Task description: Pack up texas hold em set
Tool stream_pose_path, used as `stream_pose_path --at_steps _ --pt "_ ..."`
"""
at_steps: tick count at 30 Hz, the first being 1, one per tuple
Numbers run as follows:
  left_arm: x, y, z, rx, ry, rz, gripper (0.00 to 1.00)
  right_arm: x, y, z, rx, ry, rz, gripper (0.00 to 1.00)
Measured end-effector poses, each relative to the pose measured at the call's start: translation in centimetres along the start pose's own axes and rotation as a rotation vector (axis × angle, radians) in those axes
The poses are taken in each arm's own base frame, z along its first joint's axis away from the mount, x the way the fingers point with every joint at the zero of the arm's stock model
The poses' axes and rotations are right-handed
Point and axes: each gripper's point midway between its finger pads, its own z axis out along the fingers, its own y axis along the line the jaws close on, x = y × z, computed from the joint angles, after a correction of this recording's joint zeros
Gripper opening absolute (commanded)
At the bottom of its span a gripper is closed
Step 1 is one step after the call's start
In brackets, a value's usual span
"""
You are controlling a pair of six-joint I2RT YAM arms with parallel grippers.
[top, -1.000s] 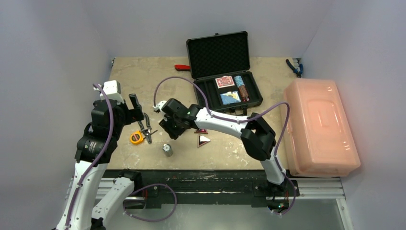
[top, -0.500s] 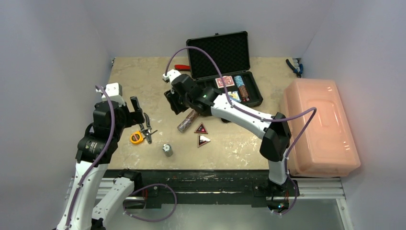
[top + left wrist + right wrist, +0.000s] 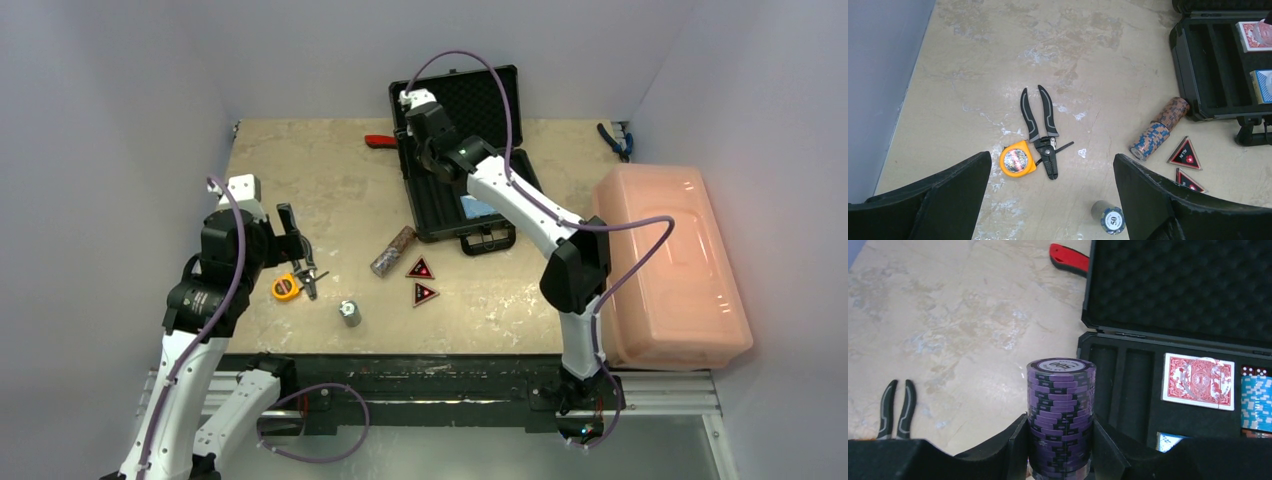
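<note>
The black briefcase lies open at the back of the table, its foam tray holding a red deck, a blue deck and a pale blue chip stack. My right gripper is shut on a purple chip stack, held upright above the tray's left edge. A brown-and-blue chip stack lies on its side beside two triangular markers. A short chip stack stands nearer. My left gripper hangs open above the table, holding nothing.
A yellow tape measure and black-handled pliers lie under the left gripper. A red-handled tool rests left of the case, blue pliers at the back right. The large pink bin fills the right side.
My right arm has swung from the middle of the table back to the case, carrying the purple stack and uncovering the lying stack. The left arm has barely shifted.
</note>
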Motion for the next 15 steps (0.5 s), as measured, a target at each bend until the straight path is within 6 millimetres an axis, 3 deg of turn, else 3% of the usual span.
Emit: stream_pose_path --at_steps 7,11,15 --pt "0.2 0.0 0.0 0.002 -0.001 -0.001 0.92 3.5 -2.5 3.7 0.076 0.098 0.053 0.00" --pt "0.1 0.1 -0.2 0.003 -0.008 -0.002 0.92 5.7 -3.0 5.1 0.100 0.158 0.061 0.00" --pt "0.1 0.1 -0.3 0.004 -0.012 -0.003 0.92 6.6 -3.1 5.8 0.108 0.178 0.070 0.00"
